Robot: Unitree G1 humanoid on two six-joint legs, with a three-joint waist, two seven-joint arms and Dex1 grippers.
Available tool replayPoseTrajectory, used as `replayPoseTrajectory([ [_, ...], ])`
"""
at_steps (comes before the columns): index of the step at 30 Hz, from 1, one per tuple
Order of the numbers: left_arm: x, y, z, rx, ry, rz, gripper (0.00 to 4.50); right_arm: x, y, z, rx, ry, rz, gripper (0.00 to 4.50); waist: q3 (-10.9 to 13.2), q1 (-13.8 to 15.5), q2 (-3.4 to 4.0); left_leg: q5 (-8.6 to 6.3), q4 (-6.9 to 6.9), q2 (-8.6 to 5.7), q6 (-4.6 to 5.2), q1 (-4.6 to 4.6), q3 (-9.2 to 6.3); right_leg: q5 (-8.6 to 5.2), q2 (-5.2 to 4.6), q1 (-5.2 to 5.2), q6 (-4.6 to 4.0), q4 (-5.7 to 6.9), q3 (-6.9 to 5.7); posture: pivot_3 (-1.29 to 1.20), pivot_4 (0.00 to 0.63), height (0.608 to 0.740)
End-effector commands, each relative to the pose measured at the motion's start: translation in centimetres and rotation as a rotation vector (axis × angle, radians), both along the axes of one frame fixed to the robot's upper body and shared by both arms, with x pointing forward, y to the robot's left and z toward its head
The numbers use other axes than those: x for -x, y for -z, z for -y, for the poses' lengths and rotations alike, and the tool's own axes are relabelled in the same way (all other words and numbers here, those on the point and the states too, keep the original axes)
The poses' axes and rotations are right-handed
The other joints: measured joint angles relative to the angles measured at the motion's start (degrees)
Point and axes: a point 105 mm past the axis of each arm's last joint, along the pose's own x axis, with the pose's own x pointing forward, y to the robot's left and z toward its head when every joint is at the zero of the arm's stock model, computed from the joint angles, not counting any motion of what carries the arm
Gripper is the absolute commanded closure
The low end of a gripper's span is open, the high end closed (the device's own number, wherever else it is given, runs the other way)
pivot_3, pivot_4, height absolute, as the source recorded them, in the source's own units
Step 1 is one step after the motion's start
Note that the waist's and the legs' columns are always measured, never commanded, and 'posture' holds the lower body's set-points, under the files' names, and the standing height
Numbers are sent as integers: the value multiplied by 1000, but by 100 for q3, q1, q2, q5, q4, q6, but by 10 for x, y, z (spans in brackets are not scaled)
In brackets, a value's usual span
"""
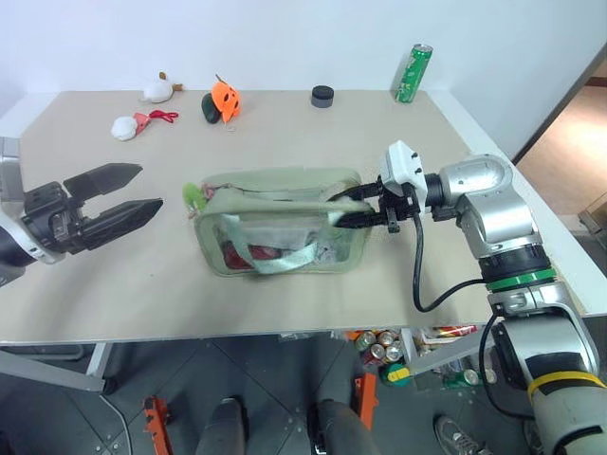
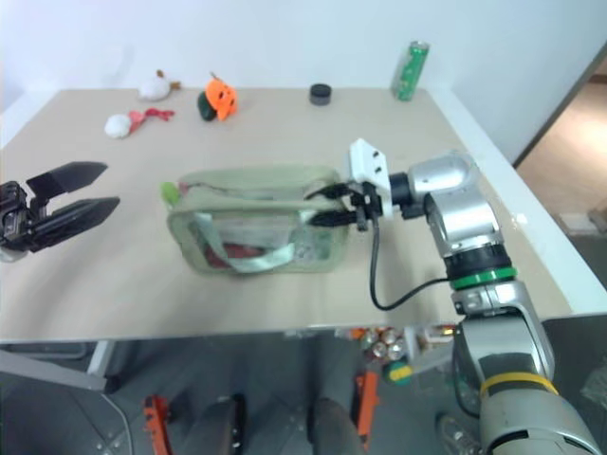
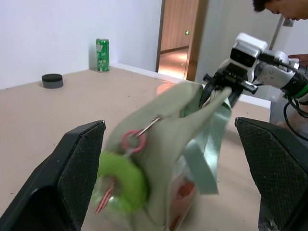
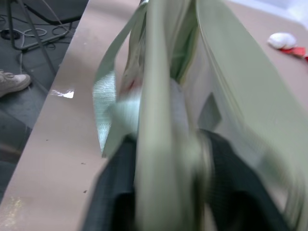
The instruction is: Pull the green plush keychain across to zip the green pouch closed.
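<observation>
Sage-green fabric pouch (image 1: 275,223) with clear plastic window, on the bench (image 1: 285,294).
Fuzzy lime-green round plush keychain (image 3: 122,183) at one end; left end effector (image 1: 119,199) gapes empty, right end effector (image 1: 365,207) straddles the pouch's end, grip unclear.

Beyond the left gripper's (image 1: 133,194) black fingers hangs the lime-green green plush keychain (image 3: 122,182) on a pink ring. The sage green pouch (image 1: 275,232), pale-green strapped with a clear front showing red inside, meets the black-fingered right gripper (image 1: 356,207). Far beyond stand a green can (image 1: 413,73) and an orange-and-dark-green toy (image 1: 221,102).
</observation>
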Motion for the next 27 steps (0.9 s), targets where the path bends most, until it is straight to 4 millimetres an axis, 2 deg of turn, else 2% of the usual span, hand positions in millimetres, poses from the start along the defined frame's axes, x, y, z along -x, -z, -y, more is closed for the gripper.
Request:
replayPoseTrajectory([
  [1,2,-9,4,-13,29,23,0,3,-15,4,-21,22,39,1355,0,6,0,0,0,-1,0,0,1,1,0,0,1,0,2,0,150,740],
  [5,2,-7,13,-10,75,9,0,12,-30,16,-92,42,-27,48,0,19,0,0,1,-1,0,0,3,2,0,0,3,0,5,0,150,740],
  [8,4,-4,24,-26,132,-1,0,26,-56,22,-221,5,-100,48,0,29,0,0,1,-1,0,0,3,1,-1,0,2,0,6,0,150,740],
  [12,6,-6,36,-36,201,4,0,41,-69,28,-295,-13,-148,48,0,32,0,0,1,0,0,0,2,0,0,0,1,0,5,0,150,740],
  [15,6,-6,40,-49,228,6,0,43,-62,34,-272,38,-153,48,0,31,0,0,2,0,0,0,2,0,1,0,0,0,6,0,150,740],
  [20,4,-7,44,-57,250,12,0,39,-30,51,-142,190,-129,48,0,36,0,0,3,-4,0,0,6,-2,0,0,3,-1,16,0,150,740],
  [27,2,-5,48,-54,261,10,0,36,-15,50,-121,230,-124,48,0,12,0,0,10,-3,1,2,14,0,17,-3,4,0,50,0,150,740],
])
